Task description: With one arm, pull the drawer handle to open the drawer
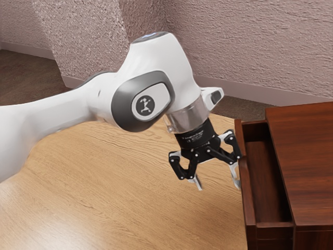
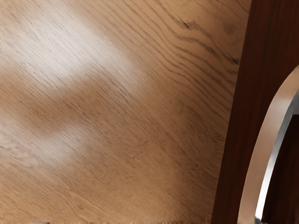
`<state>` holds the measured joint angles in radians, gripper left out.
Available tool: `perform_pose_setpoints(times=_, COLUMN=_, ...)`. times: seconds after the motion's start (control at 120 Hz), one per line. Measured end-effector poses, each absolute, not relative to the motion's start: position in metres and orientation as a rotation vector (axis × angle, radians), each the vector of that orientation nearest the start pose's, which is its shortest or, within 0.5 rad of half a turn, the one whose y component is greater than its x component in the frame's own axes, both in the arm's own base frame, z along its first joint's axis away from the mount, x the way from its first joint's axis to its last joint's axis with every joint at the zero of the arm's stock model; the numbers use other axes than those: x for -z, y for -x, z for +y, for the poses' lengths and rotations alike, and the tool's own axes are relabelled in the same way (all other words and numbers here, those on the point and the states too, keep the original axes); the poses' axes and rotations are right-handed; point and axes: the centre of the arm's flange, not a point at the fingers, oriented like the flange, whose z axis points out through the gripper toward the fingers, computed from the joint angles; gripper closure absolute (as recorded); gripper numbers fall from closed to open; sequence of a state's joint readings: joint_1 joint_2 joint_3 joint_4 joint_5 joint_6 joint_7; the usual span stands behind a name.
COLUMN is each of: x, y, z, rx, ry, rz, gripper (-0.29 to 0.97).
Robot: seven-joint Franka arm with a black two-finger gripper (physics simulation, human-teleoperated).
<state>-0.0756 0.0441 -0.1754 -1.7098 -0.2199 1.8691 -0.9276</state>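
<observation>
Both jaws of my gripper stand apart just beside the part-open drawer, its handle unclasped. I'd centre on that handle, close firmly, then pull straight outward from the drawer.

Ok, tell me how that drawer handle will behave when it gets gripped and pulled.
The handle looks like polished, curved metal: probably stiff, but slippery for the end effector. It sits on the drawer front, so pulling should likely slide the whole drawer, not bend the handle.
</observation>
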Motion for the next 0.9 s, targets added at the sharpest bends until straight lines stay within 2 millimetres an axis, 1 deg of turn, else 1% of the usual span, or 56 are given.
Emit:
perform_pose_setpoints(times=0.467, x=-0.566, y=-0.547, z=-0.135, rx=-0.061, ry=3.129, rz=-1.239, gripper=0.15)
perform_pose_setpoints(times=0.767, x=-0.564, y=-0.534, z=-0.118, rx=-0.077, ry=3.102, rz=-1.265, gripper=0.15)
perform_pose_setpoints(times=0.9, x=-0.569, y=-0.528, z=-0.110, rx=-0.067, ry=3.098, rz=-1.280, gripper=0.16)
